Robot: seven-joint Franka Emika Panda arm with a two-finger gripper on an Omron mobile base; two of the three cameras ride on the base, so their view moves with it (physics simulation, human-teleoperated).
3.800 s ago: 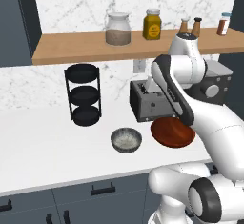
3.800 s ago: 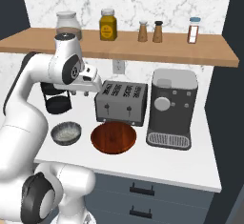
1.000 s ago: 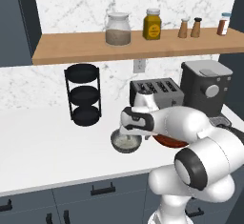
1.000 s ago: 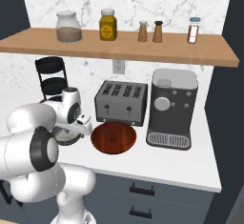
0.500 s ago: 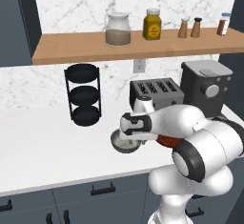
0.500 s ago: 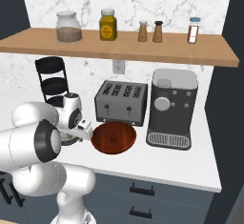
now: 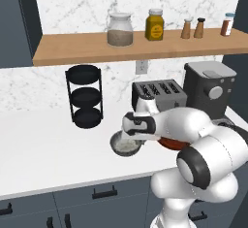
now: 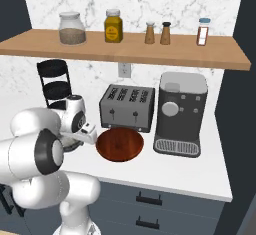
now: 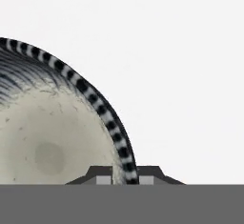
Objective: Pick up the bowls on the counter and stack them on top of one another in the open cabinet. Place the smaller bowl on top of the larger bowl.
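White table (image 7: 43, 149) carries the small grey bowl (image 7: 126, 145), pale speckled inside, striped rim, just at 9 o'clock of the red-brown bowl (image 8: 120, 144). Claw (image 9: 125, 178) is seen w/ tips astride the grey bowl's rim; closed or not can't be told. Vs 0.5 s ago, claw has been raised slightly, the grey bowl shifting with it.

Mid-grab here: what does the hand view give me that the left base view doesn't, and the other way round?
Hand view alone: the fingertips straddling the grey bowl's striped rim, one inside, one outside, and its pale speckled inside up close. Left base view alone: the red-brown bowl mostly behind the arm, the toaster, the black rack and the shelf with its jars. Both: the grey bowl on the white counter.
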